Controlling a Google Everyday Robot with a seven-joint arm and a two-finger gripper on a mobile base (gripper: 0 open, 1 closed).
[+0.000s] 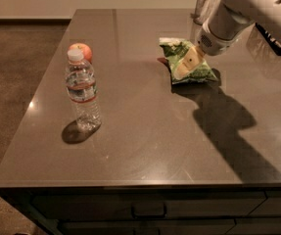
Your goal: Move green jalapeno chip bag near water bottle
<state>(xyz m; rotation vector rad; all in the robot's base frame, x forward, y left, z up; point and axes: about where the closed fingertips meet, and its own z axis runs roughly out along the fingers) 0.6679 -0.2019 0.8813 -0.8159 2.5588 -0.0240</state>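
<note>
Mostly bare, a dark, glossy worktop [145, 131] fills the view from its front edge, with drawer fronts below, to its far edge by a pale wall. The left edge drops to a brown floor; the right edge runs out of view.

The water bottle [82, 94] stands upright on the left half, near the left edge and about midway between front and far edges. A red-orange apple [81, 50] sits just behind it, toward the far-left corner. Open surface stretches to the right of the bottle, across the whole middle and along the front edge.

The green jalapeno chip bag [175, 50] lies flat on the right half, closer to the far edge than to the front and well apart from the bottle. Its long axis runs on a slant: the paler end points toward the far edge, and the other end points toward the front-right corner.

The claw [183, 67] rests on the middle of the bag, reaching down from a white arm [228, 21] that enters from the top right. Whether the claw is open or has hold of the bag cannot be told. The arm's shadow [223, 116] spreads over the worktop in front of the bag. A clear container [206, 1] stands at the far edge behind the arm.
</note>
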